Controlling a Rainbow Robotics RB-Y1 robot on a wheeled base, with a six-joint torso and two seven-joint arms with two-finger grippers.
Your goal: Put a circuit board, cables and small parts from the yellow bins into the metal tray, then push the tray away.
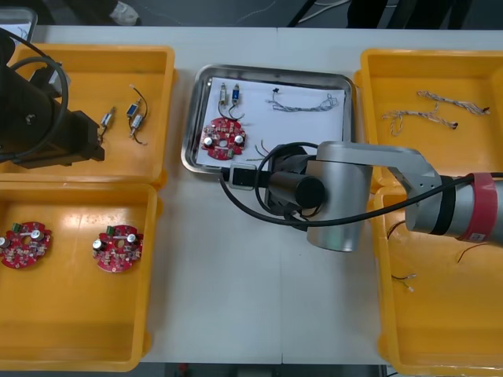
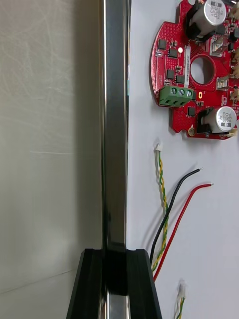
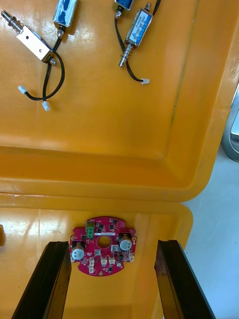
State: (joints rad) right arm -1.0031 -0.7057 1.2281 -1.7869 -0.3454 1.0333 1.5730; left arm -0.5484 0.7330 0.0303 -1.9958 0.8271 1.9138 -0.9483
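Starting at the near edge of the table, the near left bin (image 1: pixel 71 345) at 8 o'clock holds two circuit boards (image 1: pixel 24 244) (image 1: pixel 118 249). The near right bin (image 1: pixel 440 330) at 4 o'clock holds thin loose cables (image 1: pixel 403 280).

The left gripper (image 3: pixel 112 244) hangs at 9 o'clock over the wall between the two left bins. Its jaws are released and stand wide apart, grasping nothing.

The right gripper (image 2: pixel 114 251) sits at about 6 o'clock on the metal tray (image 1: pixel 271 72). Its jaws are clenched on the tray's near rim, which runs between them.

Tray contents, white liner inside:
- one red circuit board (image 1: pixel 224 137) at 8 o'clock
- small metal parts (image 1: pixel 229 94) at 11 o'clock
- a twisted blue and white cable (image 1: pixel 302 102) at 1 o'clock
- black and red leads (image 2: pixel 174 219) beside a yellow twisted cable (image 2: pixel 162 189), just inside the near rim

Farther out, the far left bin (image 1: pixel 78 71) at 10 o'clock holds spare metal parts (image 1: pixel 135 116). The far right bin (image 1: pixel 416 71) at 2 o'clock holds more twisted cables (image 1: pixel 432 110).

Status: loading appears complete, since a board, cables and parts all lie in the tray. The outstanding step is pushing the tray toward 12 o'clock, and the grip on the rim suggests this is already under way.
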